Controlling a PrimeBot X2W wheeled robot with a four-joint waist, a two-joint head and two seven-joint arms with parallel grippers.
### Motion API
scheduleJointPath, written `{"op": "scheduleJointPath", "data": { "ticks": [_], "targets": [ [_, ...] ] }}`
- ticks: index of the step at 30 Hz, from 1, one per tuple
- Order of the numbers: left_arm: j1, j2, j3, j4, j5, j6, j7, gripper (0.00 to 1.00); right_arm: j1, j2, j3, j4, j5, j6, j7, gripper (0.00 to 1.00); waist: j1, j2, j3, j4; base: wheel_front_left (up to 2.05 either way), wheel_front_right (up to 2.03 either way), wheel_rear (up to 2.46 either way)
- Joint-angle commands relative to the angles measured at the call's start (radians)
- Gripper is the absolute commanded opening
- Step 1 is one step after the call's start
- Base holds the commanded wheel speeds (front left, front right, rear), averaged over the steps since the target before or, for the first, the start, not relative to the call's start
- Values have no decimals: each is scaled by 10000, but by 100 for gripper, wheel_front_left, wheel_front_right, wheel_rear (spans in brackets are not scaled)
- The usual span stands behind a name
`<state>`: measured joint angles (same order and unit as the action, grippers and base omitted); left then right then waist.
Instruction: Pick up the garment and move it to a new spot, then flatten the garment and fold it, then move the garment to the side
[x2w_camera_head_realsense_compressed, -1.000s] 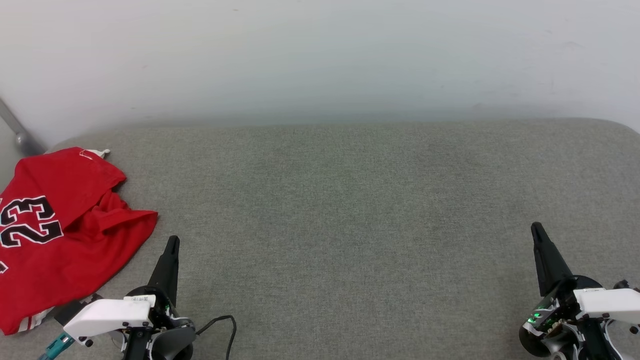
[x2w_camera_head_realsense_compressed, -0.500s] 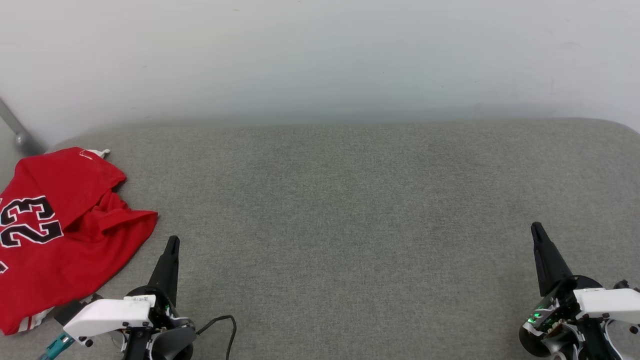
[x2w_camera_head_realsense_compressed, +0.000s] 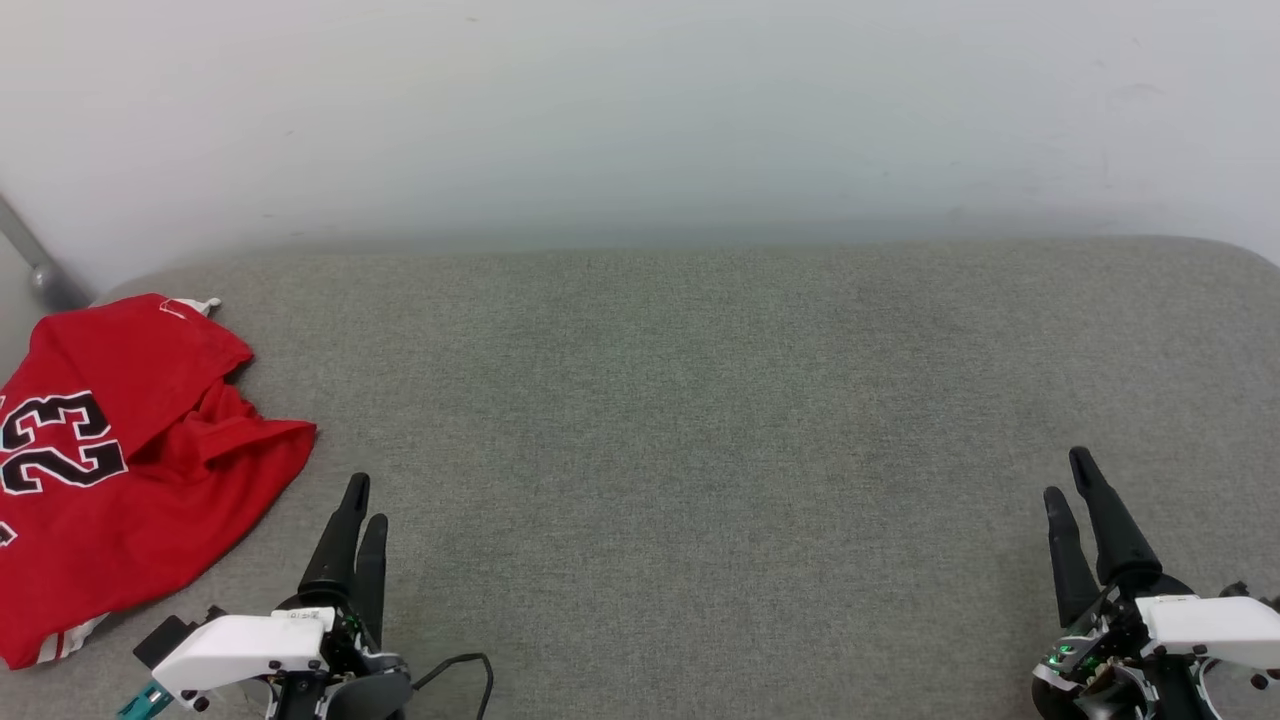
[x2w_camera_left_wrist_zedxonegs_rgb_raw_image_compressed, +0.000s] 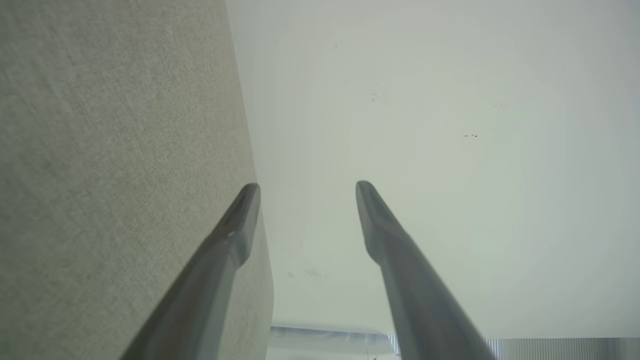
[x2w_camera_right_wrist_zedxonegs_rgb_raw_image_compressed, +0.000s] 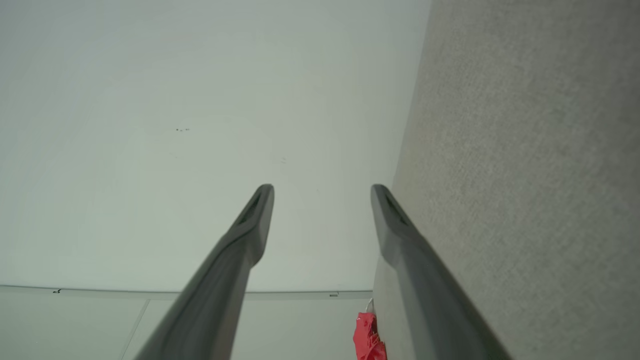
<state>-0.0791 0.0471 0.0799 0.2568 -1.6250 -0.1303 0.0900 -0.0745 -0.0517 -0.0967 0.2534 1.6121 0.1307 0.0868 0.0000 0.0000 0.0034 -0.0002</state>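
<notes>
Two grippers idle over the desk (x2w_camera_head_realsense_compressed: 700, 420); no step of the task is done yet. The garment (x2w_camera_head_realsense_compressed: 130, 470) lies crumpled at the desk's left edge, red, "23" showing. Pickup, move, flattening, folding and the shift aside all remain, by my reckoning. Left gripper (x2w_camera_head_realsense_compressed: 366, 500) is at the desk's near-left, close to the cloth but not touching it; fingers (x2w_camera_left_wrist_zedxonegs_rgb_raw_image_compressed: 390, 240) moderately parted, holding nothing. Right gripper (x2w_camera_head_realsense_compressed: 1065, 474) is at the desk's near-right; fingers likewise parted, empty.

garment (x2w_camera_head_realsense_compressed: 150, 490): red, black white-edged 23, striped trim | surface (x2w_camera_head_realsense_compressed: 700, 450): grey | wall (x2w_camera_head_realsense_compressed: 640, 120): white
</notes>
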Motion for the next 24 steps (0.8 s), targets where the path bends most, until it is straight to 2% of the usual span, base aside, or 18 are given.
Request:
{"op": "scheduleJointPath", "data": {
  "ticks": [1, 9, 14, 18, 24],
  "targets": [
    [-222, 18, -146, -238, -62, -2, -137, 100, -106, -4, 80, -300, -26, 0, -126, 100, 0, 0, 0, 3, 0, 0, 0],
    [-345, 20, -579, -313, -105, -3, -530, 100, -26, -22, 301, -589, -370, 0, -515, 100, 0, 0, -9, 20, 0, 0, 0],
    [-403, 29, -829, -466, 253, -3, -756, 100, 4, -98, 483, -748, -857, 0, -737, 100, 0, 0, -21, 28, 0, 0, 0],
    [-408, 58, -923, -639, 826, -3, -930, 100, 41, -122, 551, -856, -1565, 0, -905, 100, 0, 0, -34, 35, 0, 0, 0],
    [-355, 52, -1013, -975, 2041, -3, -1166, 100, 81, -131, 519, -1021, -3208, 0, -1143, 100, 0, 0, -53, 50, 0, 0, 0]
  ]
}}
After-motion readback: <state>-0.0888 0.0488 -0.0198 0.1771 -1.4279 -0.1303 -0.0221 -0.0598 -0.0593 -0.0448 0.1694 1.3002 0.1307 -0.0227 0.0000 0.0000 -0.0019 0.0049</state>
